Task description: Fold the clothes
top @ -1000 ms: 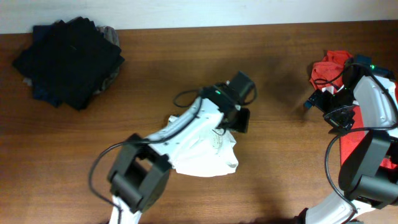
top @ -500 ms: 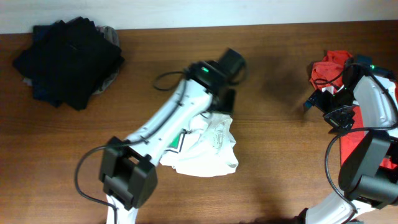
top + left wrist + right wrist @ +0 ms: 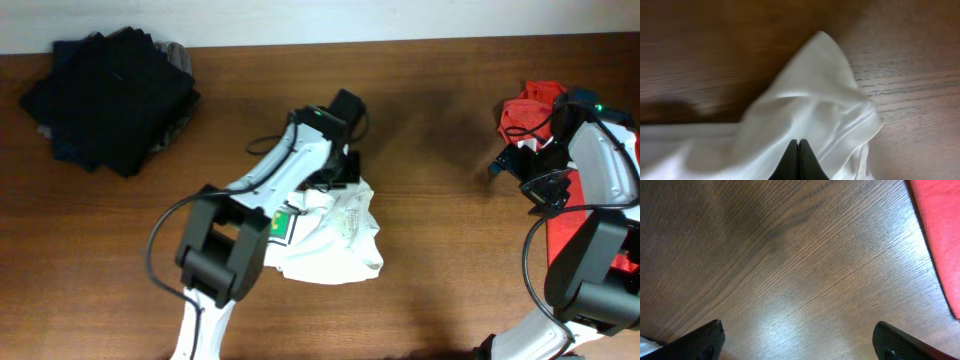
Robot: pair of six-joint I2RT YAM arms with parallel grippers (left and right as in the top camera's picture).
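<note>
Overhead, the shirt [image 3: 335,235] lies crumpled at mid-table, spreading toward 6 o'clock from the left gripper [image 3: 338,172], whose jaws are pressed together on its 12 o'clock edge. The right gripper [image 3: 800,347] gapes wide, empty, over bare table [image 3: 790,255]. Since half a second ago the left gripper has shifted toward 9 o'clock; the shirt stays put.
</note>
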